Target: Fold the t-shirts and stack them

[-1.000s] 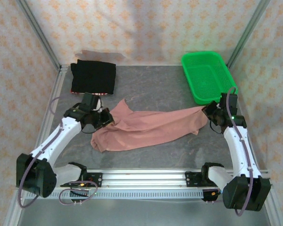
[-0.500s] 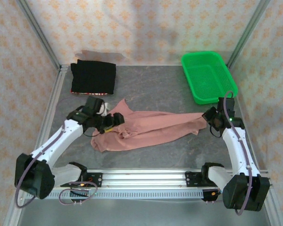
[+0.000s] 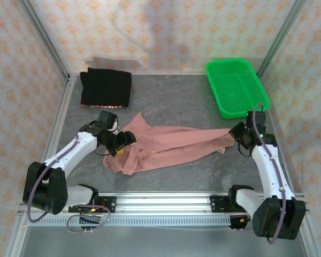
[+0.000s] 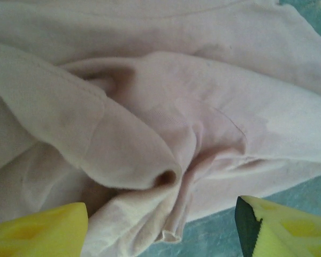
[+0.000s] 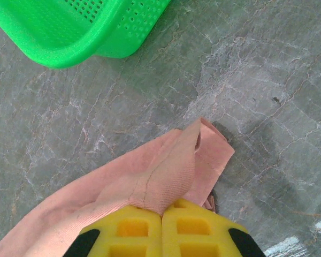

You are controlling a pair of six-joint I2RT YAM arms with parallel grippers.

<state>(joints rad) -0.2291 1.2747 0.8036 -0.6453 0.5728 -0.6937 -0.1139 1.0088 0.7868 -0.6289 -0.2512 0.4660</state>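
Grey marble table (image 3: 171, 101) — pink shirt (image 3: 176, 143) sprawled mid-frame, black shirt (image 3: 106, 88) folded upper left. Cloth just released by left gripper (image 4: 160, 214), now bunched near it; corner kept pinched by right gripper (image 5: 161, 215) — regrasp likely needed.

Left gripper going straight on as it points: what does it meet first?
The bunched pink shirt, straight ahead of the open left gripper; the gap is hard to judge.

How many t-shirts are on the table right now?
2. Black t-shirt folded far left; pink t-shirt stretched across the middle, right end in the right gripper. Another could hide under the folded one.
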